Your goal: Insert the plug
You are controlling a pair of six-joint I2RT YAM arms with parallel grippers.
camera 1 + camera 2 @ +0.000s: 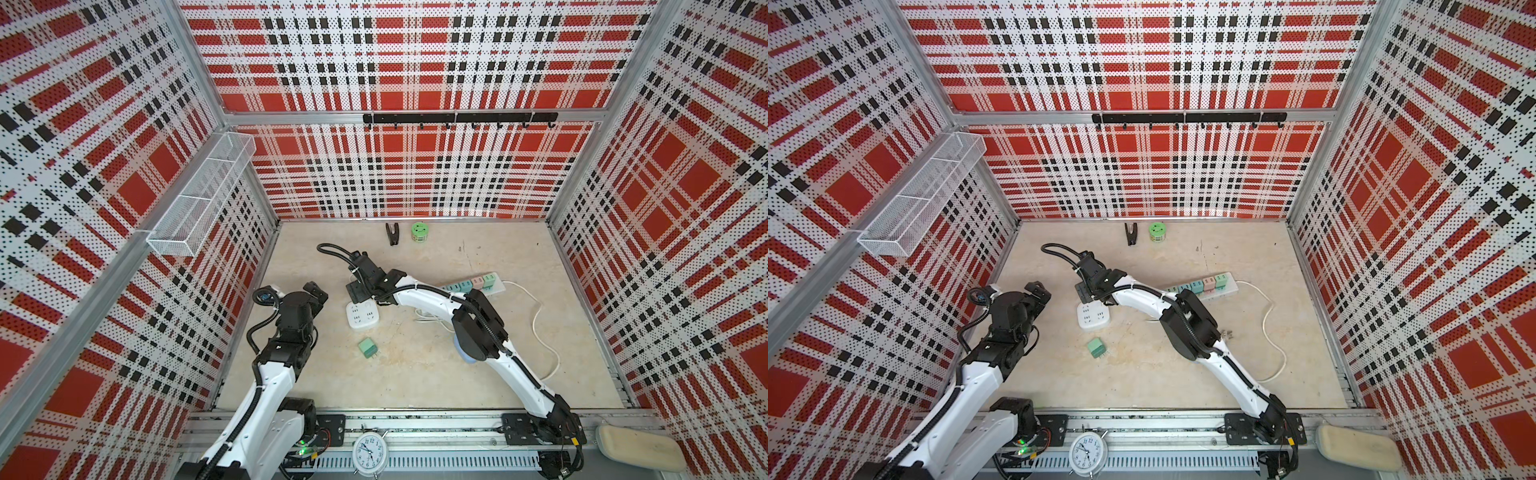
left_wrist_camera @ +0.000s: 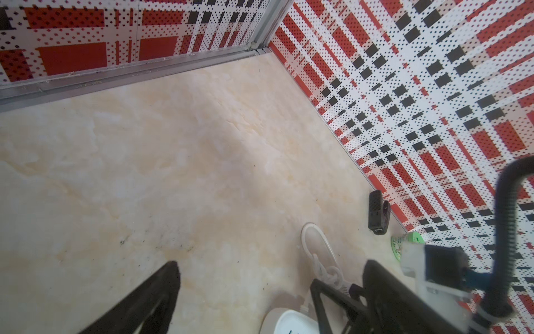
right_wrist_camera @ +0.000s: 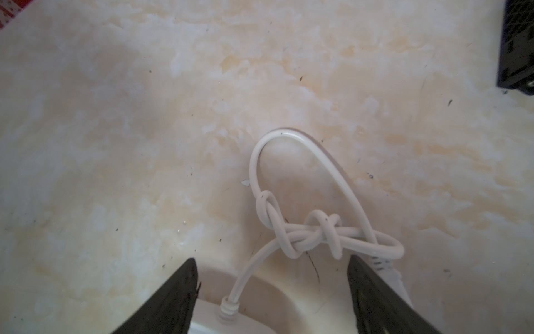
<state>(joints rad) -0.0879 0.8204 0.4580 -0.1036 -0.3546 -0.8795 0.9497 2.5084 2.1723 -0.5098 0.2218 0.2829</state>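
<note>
Found the plug (image 1: 367, 348) lying loose on the surface (image 1: 415, 374), prongs showing, just beside the socket (image 1: 362, 316) on its near side, gripped by nothing. Found the right claw (image 3: 271, 260) poised at the socket's far edge, empty, jaws apart and flanking the end with the cord (image 3: 289, 231) exit. Could not tell contact from a near miss there. Noted the left claw (image 1: 316, 291) spread wide and empty too, near the socket's left side but apart from it.

Judged the step in hand as bracing the socket ahead of fetching the plug. Called for the right jaws to close on the socket's side walls only, well clear of the knotted cord, to avoid a tilt from a pinched knot. Wanted a level hold, face up, holes left uncovered, with the claw kept to that far edge. Left the plug to the left claw, most likely: taken by its flat sides, prongs turned downward, lined up square over a matching pair of holes before any push. Risked a skidding or tipping socket otherwise, and bent prongs from a slanted entry.
</note>
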